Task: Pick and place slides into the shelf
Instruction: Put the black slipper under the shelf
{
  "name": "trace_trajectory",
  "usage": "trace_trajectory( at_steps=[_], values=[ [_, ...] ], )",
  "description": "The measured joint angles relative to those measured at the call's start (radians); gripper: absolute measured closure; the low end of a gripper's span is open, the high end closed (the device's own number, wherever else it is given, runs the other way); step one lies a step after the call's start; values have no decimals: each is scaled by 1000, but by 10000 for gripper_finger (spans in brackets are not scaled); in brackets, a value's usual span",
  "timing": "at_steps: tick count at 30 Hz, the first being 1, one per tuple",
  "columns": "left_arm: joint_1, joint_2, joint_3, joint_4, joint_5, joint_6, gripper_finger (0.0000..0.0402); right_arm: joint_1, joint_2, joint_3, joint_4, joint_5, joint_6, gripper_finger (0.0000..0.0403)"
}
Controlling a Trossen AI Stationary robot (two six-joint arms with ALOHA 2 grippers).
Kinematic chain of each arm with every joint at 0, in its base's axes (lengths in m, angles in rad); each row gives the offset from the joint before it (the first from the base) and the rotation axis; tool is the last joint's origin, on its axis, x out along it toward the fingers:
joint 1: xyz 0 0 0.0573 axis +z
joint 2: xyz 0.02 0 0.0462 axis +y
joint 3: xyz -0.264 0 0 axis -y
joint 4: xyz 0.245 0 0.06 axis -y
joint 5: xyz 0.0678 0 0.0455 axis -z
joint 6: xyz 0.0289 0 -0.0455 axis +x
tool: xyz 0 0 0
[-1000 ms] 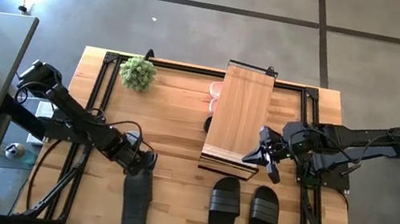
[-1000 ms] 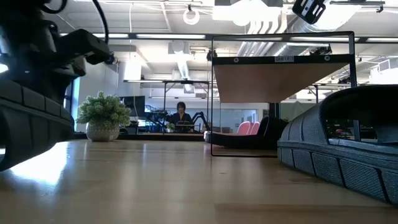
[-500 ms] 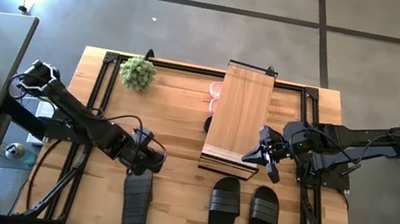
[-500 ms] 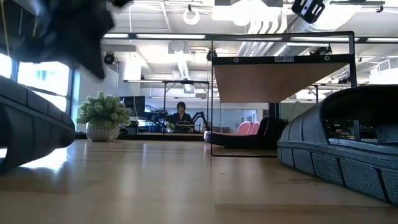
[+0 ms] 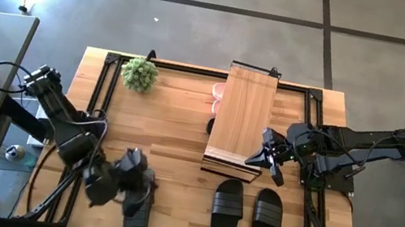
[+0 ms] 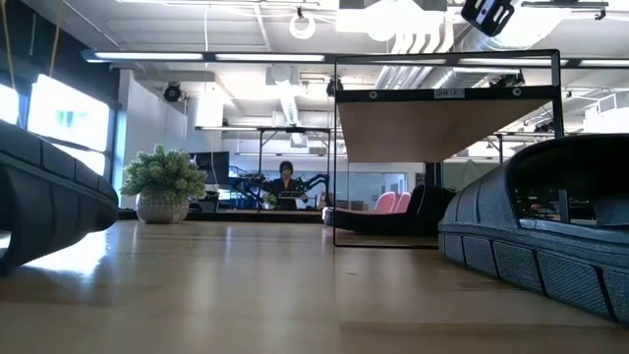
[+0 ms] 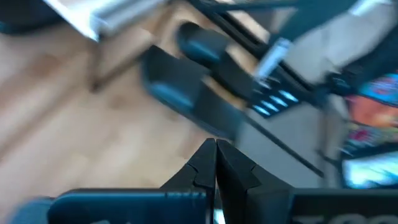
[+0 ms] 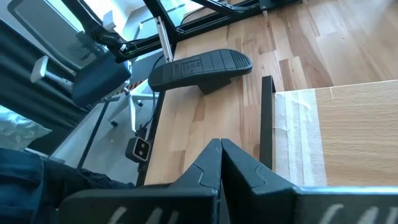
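Moving closed, empty left end effector (image 5: 142, 190) high above lone black slide (image 5: 136, 216).

The table (image 5: 177, 117) is pale varnished wood in planks, with a soft sheen near the plant (image 6: 163, 183). The shelf (image 5: 241, 120) has a smooth light-wood top, a strip of clear tape by the right gripper's fingers (image 8: 239, 163), and a thin matt black metal frame. The black slides (image 5: 245, 216) look like matt ribbed rubber.
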Motion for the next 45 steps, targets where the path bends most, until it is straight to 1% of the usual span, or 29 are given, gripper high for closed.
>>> trace_trajectory(
  at_steps=[4, 7, 10, 13, 17, 23, 26, 29, 33, 38, 45],
  values=[
    [-64, 46, 66, 134, 68, -4, 401, 0, 0, 0, 0, 0, 0, 403],
    [-110, 86, 109, 266, 76, 17, 401, 0, 0, 0, 0, 0, 1, 403],
    [-151, 149, 161, 273, 69, 32, 401, 0, 0, 0, 0, 0, 27, 403],
    [-178, 219, 221, 179, 43, 29, 401, 0, 0, 0, 1, 0, 56, 403],
    [-194, 315, 312, -15, 8, -3, 401, 0, 0, 0, 12, 10, 84, 403],
    [-198, 454, 436, -284, 14, -27, 401, 0, 0, 0, 16, 77, 99, 403],
    [-205, 511, 495, -394, 49, -28, 401, 0, 0, 0, 22, 89, 105, 403],
    [-209, 558, 567, -508, 131, -45, 401, 0, 0, 0, 25, 77, 104, 403],
    [-219, 621, 665, -644, 190, -103, 401, 0, 0, 0, 24, 59, 51, 403],
    [-219, 694, 747, -712, 195, -109, 401, 0, 0, 0, 24, 58, -35, 403],
    [-217, 787, 762, -721, 216, -107, 401, 0, 0, 0, 23, 58, -87, 403]
  ],
)
